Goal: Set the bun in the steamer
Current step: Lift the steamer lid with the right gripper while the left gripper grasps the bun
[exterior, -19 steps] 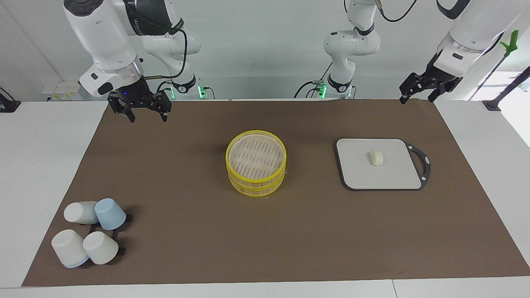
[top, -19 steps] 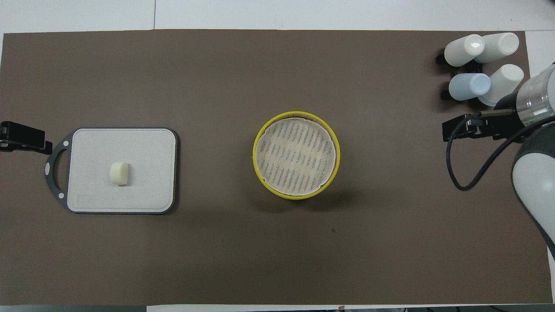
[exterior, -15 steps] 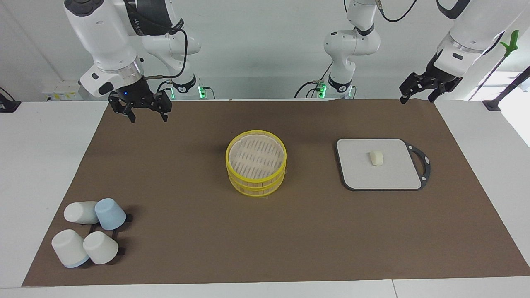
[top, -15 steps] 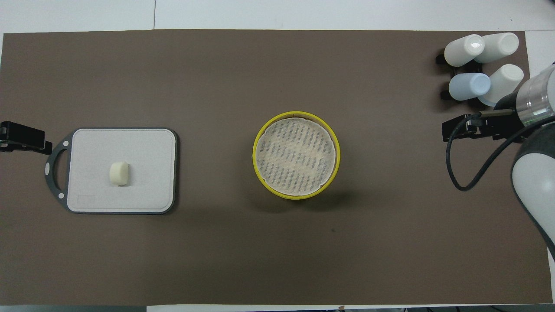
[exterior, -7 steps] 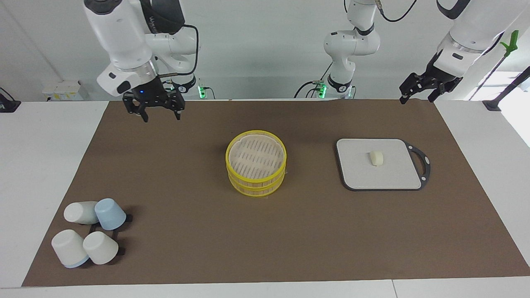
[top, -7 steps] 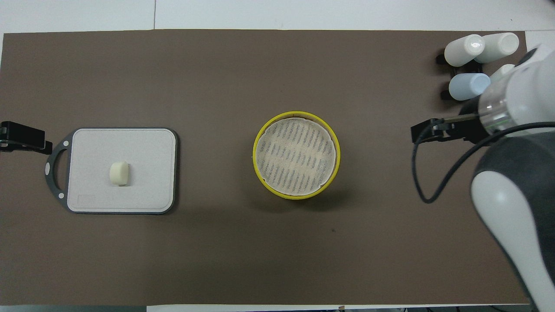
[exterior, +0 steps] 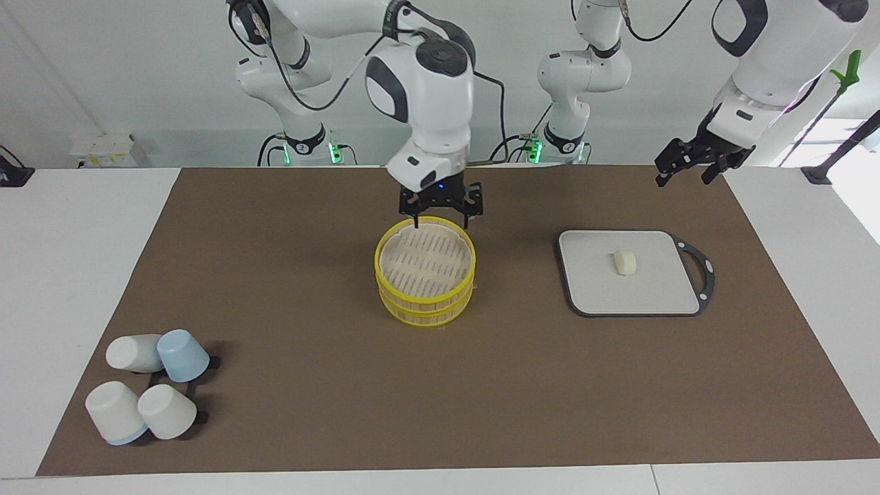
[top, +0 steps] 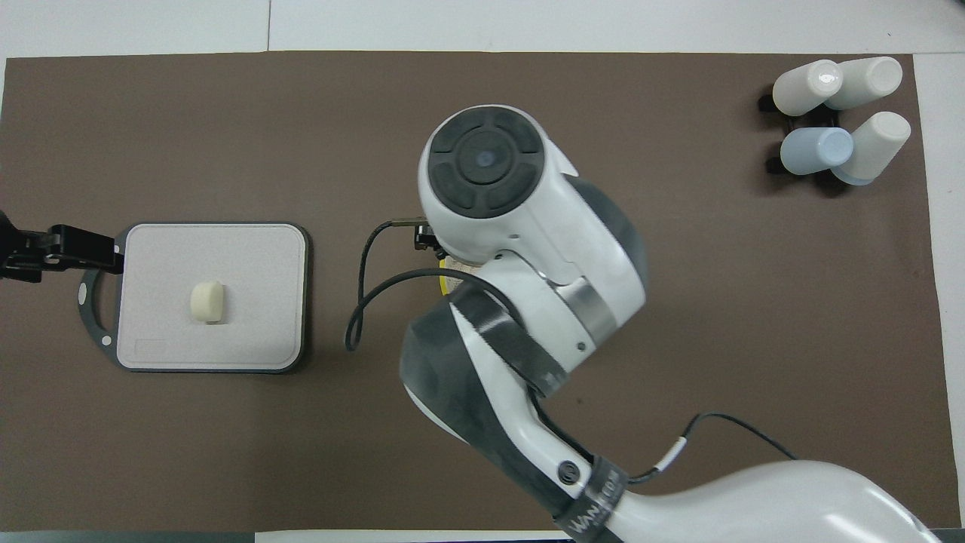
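The right tool [exterior: 441, 210], fingers spread, hangs over the steamer [exterior: 425, 269], while the bun [exterior: 624, 262] lies on the board [exterior: 595, 275] to one side of the open left tool [exterior: 689, 159].

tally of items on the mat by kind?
cups: 4
steamer: 1
board: 1
bun: 1
Total: 7

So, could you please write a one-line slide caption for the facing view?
Right gripper, open, over the lidded steamer; the bun waits on the grey board; left gripper hangs nearby.
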Robot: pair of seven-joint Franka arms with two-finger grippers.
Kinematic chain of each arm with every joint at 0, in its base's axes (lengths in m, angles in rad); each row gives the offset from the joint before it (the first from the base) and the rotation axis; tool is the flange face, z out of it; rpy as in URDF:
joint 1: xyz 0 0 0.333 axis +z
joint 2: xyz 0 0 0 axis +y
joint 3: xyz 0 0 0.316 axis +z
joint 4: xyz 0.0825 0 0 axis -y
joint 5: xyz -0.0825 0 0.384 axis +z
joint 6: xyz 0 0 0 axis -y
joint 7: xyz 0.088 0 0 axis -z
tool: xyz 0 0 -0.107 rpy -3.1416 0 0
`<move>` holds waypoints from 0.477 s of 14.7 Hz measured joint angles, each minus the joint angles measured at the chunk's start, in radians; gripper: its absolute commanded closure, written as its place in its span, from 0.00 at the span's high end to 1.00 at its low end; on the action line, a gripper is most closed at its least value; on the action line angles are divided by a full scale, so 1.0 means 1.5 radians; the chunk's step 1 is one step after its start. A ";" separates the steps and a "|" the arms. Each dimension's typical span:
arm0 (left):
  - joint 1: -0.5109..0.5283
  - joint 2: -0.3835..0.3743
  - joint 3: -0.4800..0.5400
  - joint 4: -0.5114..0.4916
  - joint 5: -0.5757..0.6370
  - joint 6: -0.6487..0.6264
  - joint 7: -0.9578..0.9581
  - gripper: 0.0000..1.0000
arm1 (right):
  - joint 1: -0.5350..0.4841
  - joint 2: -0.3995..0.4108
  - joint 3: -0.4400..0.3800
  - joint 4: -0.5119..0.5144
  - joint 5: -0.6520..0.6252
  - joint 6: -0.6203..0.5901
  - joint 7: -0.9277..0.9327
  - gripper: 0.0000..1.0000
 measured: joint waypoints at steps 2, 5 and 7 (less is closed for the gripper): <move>0.008 -0.027 0.002 -0.144 0.000 0.111 0.034 1.00 | 0.027 0.055 -0.005 0.016 -0.028 0.030 0.009 1.00; 0.012 -0.028 0.003 -0.304 0.000 0.282 0.057 1.00 | 0.033 0.071 -0.005 -0.012 -0.031 0.080 0.020 1.00; 0.011 -0.009 0.002 -0.362 0.000 0.370 0.060 1.00 | 0.033 0.068 -0.005 -0.031 -0.031 0.105 0.023 0.68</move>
